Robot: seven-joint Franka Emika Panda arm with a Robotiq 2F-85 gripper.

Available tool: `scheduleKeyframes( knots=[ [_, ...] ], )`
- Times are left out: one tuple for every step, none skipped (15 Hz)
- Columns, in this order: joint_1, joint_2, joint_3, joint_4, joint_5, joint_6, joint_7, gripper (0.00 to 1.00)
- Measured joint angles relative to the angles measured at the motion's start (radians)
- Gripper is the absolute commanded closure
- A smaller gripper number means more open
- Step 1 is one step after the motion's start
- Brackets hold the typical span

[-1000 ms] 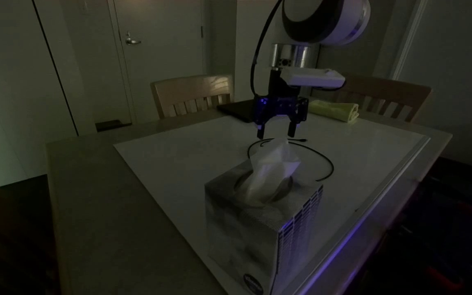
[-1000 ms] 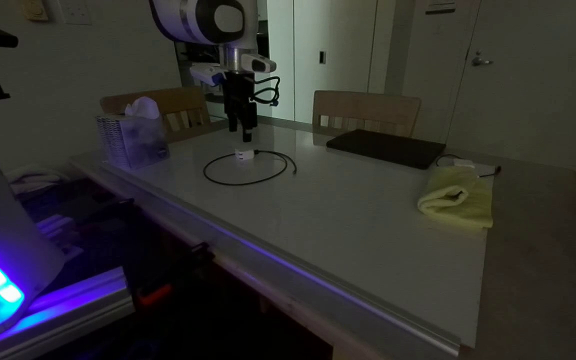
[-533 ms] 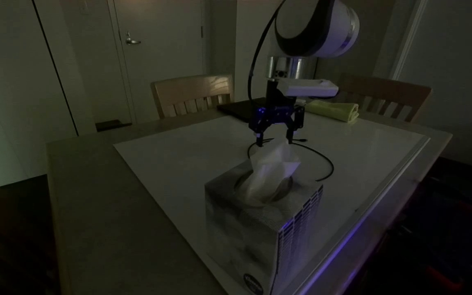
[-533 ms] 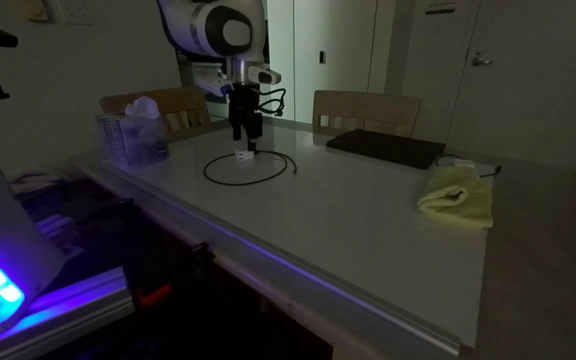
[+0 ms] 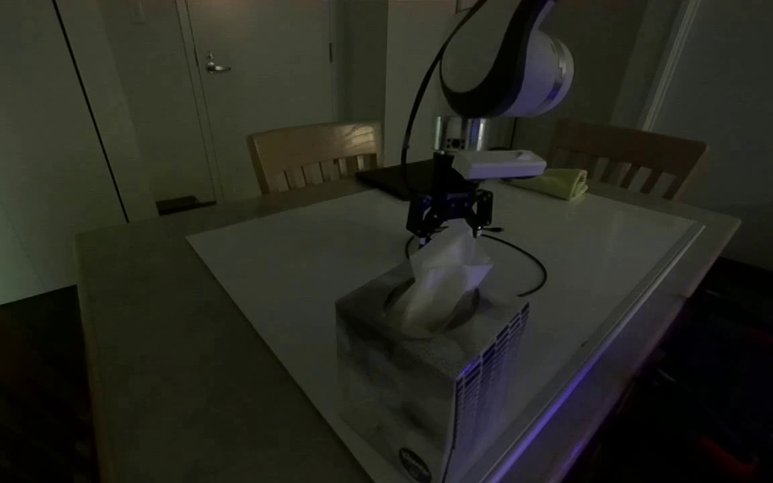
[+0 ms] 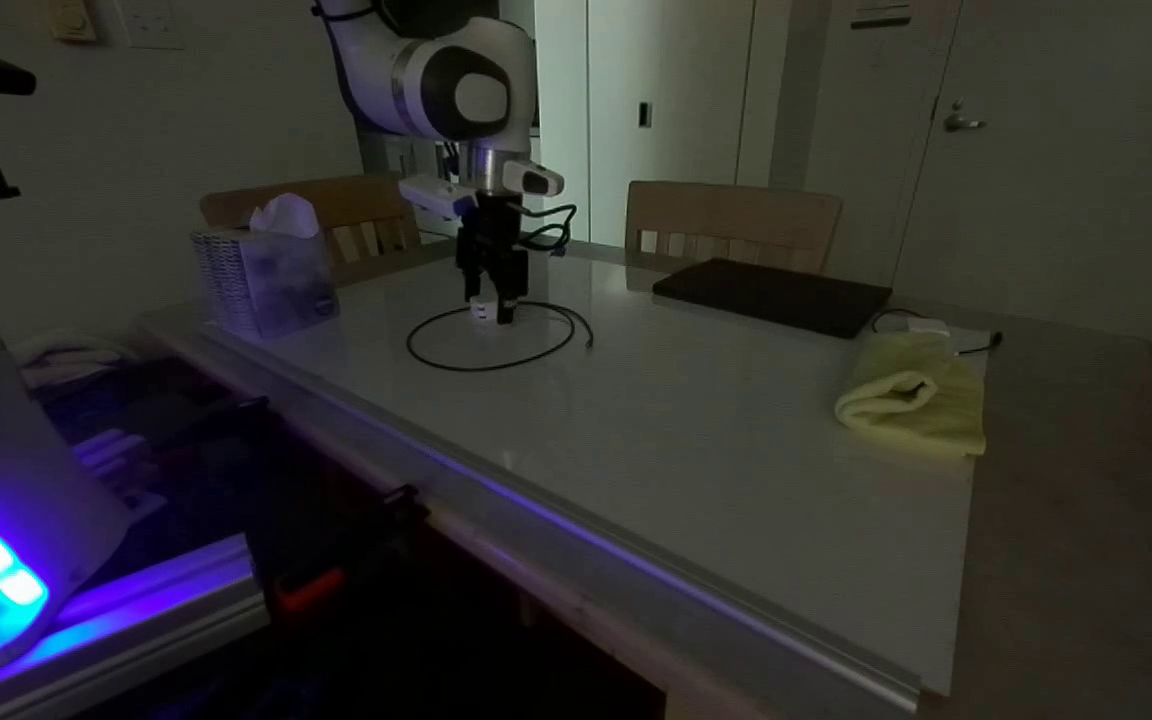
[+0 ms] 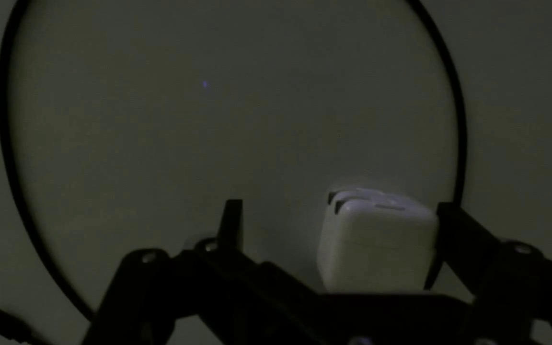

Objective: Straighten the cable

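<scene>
The gripper is released: in the wrist view its two dark fingers stand wide apart, and the white block is between them with room to spare. The block is much nearer to the finger at the right of this view; whether they touch, I cannot tell. The same finger covers a short part of the cable, and contact there is also not clear. The block has smooth faces, rounded edges and dark slots at one side.

The cable, thin and black, lies in a wide loop on the white board, with the block just beside it; its plug has a paler tip. The board is flat and shiny, with a straight rail along one edge.

In an exterior view the tissue box stands upright on the board; it has a cloudy grey print, and its thin tissue partly hides the gripper. Farther away lie a dark flat slab and a soft, folded yellow towel. Beyond are wooden chairs with slatted backs, and then a plain door.
</scene>
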Motion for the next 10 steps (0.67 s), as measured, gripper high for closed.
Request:
scheduleKeyframes(
  knots=[
    [0.000,0.004,0.001,0.000,0.000,0.004,-0.001,0.00],
    [0.000,0.006,0.001,0.000,0.000,0.010,-0.001,0.04],
    [0.000,0.006,0.002,0.000,0.000,0.017,-0.001,0.08],
    [0.000,0.006,0.002,0.000,0.000,0.025,-0.001,0.29],
    [0.000,0.006,0.002,0.000,0.000,0.032,-0.001,0.32],
    [0.000,0.006,0.002,0.000,0.000,0.037,-0.002,0.38],
    [0.000,0.006,0.002,0.000,0.000,0.040,-0.002,0.46],
    [0.000,0.006,0.003,0.000,0.000,0.043,-0.002,0.52],
    [0.000,0.006,0.003,0.001,0.000,0.045,-0.002,0.60],
    [0.000,0.006,0.003,0.001,0.000,0.047,-0.002,0.66]
  ],
)
